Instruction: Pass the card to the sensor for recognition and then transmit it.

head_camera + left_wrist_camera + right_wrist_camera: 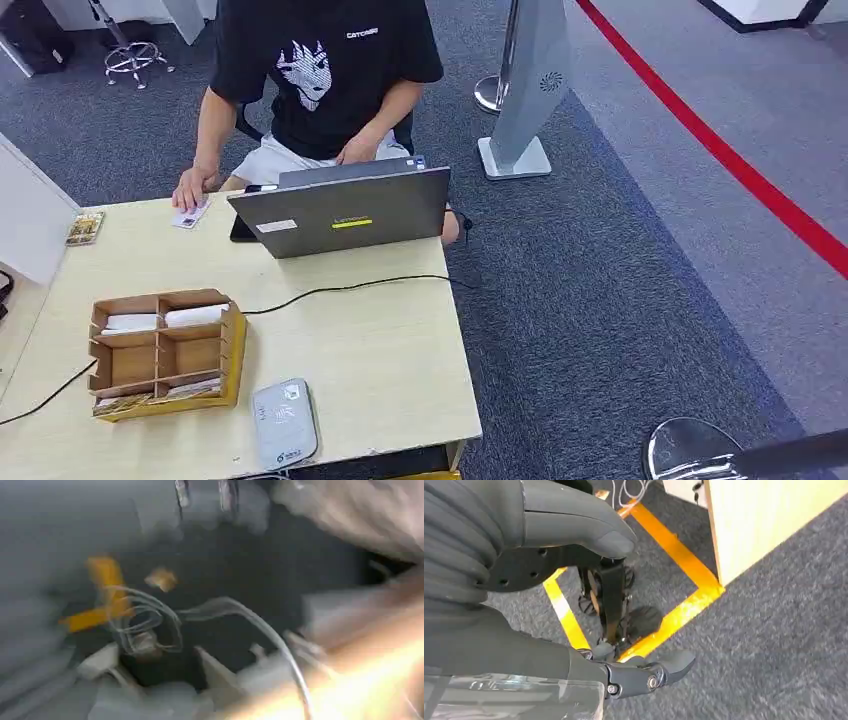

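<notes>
Right hand hangs beside the table, fingers apart, holding nothing; the left hand's state cannot be told from its blurred wrist view. Cards lie in the wooden box, the sensor just beside it. No step appears begun.

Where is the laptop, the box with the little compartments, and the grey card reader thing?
laptop [345, 212]: head view, on the back of its open grey lid.
wooden box [232, 352]: head view, on its yellow side wall.
card reader [284, 422]: head view, on the middle of its flat grey top.
</notes>
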You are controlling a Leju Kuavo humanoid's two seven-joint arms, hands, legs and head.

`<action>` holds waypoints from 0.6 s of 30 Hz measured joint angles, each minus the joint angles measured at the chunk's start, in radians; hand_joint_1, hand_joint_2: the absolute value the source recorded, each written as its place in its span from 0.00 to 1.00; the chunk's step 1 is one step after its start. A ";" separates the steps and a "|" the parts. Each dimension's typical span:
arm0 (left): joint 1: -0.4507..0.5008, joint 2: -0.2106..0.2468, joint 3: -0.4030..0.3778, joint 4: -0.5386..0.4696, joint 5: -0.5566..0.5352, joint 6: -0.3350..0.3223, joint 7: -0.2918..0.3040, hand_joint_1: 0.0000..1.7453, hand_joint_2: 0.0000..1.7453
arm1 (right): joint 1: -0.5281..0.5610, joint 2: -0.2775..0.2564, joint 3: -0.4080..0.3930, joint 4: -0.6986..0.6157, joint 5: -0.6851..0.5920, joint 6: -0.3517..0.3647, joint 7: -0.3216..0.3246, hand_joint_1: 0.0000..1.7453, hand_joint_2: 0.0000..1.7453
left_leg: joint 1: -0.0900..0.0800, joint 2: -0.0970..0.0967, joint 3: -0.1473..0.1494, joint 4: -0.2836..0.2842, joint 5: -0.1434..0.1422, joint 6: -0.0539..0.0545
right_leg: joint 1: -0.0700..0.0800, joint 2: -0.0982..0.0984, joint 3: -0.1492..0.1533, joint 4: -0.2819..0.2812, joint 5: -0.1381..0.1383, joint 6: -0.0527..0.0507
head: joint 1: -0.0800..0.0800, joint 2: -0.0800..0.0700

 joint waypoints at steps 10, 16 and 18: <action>-0.075 -0.002 0.117 0.041 -0.673 -0.736 0.046 0.00 1.00 | -0.002 0.050 -0.083 0.018 0.000 -0.037 -0.047 0.00 1.00 | -0.001 -0.001 0.001 0.000 0.000 0.000 | -0.001 -0.001 0.003 0.000 0.001 0.001 | 0.006 0.000; -0.078 -0.002 0.140 0.032 -0.685 -0.764 0.037 0.00 1.00 | -0.002 0.070 -0.116 0.023 0.000 -0.039 -0.051 0.00 1.00 | -0.001 0.000 0.000 0.000 0.000 0.000 | -0.001 0.001 0.002 0.000 0.001 0.001 | 0.005 0.000; -0.078 -0.002 0.141 0.032 -0.690 -0.778 0.028 0.00 1.00 | -0.003 0.073 -0.123 0.024 0.000 -0.039 -0.051 0.00 1.00 | -0.001 0.000 0.000 0.000 0.000 0.001 | -0.001 0.001 0.002 0.000 0.001 0.001 | 0.005 0.000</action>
